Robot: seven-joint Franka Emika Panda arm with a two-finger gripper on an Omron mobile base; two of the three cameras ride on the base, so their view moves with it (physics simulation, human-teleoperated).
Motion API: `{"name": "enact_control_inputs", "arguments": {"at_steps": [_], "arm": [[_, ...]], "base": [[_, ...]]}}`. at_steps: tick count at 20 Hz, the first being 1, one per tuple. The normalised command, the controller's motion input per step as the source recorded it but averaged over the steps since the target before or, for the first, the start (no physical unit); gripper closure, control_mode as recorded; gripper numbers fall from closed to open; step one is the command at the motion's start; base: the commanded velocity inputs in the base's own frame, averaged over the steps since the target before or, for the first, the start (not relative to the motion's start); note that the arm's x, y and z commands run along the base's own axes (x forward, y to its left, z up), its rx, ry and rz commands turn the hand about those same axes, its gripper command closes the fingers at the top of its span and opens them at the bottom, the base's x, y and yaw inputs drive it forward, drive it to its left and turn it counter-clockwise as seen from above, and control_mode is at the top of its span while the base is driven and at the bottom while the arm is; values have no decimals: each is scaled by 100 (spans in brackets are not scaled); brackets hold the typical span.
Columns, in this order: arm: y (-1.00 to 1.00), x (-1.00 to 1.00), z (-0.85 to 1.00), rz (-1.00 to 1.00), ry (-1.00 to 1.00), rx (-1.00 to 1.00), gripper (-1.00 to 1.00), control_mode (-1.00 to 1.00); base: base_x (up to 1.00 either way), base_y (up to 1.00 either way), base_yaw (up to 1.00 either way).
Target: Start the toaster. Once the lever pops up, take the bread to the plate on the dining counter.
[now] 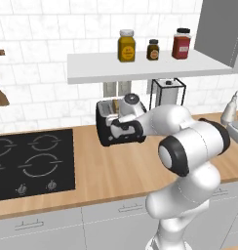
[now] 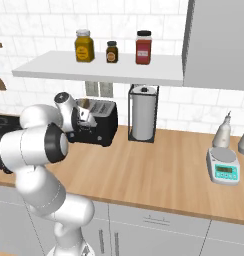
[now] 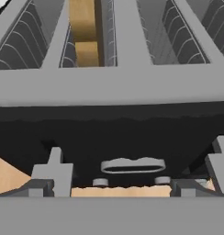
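1. Two risks at the left first. My arm reaches over the worktop (image 1: 106, 171) just right of the hob (image 1: 30, 163). A wide swing left would pass over it, though nothing stands there to hit.

2. My gripper (image 3: 132, 183) is spread wide and pinches nothing. It sits right at the near end of the toaster (image 1: 109, 122), where I judge the lever (image 3: 132, 165) to be. If I come down off-centre, a finger could slip past the lever and shove the whole toaster along the worktop instead of starting it.

3. Bread (image 3: 85, 34) stands in the second slot from the left, seen from the hand, sticking up above the wire guides. If I push the toaster or tip it, the slice could jam. When lifting it later, a crooked pinch may catch those wires.

4. Overhead, the shelf (image 2: 99, 70) with three jars (image 2: 111, 51) hangs above the toaster. I judge a high lift out of the slot could knock its front edge, so the way out is toward me, not straight up.

5. Right of the toaster, the towel holder (image 2: 142, 112) stands close; little room there. Farther right the worktop is open up to the scale (image 2: 223, 171) and bottle (image 2: 223, 131).
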Motion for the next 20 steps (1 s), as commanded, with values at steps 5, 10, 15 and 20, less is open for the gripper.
{"name": "enact_control_inputs", "arguments": {"at_steps": [5, 10, 15, 20], "arm": [[0, 0, -23, 0, 0, 0, -100, -100], [0, 0, -24, 0, 0, 0, -100, -100], [0, 0, -22, 0, 0, 0, -100, -100], [0, 0, -17, 0, 0, 0, -100, -100]], "base": [[0, 0, 0], [0, 0, 0], [0, 0, 0], [0, 0, 0]]}}
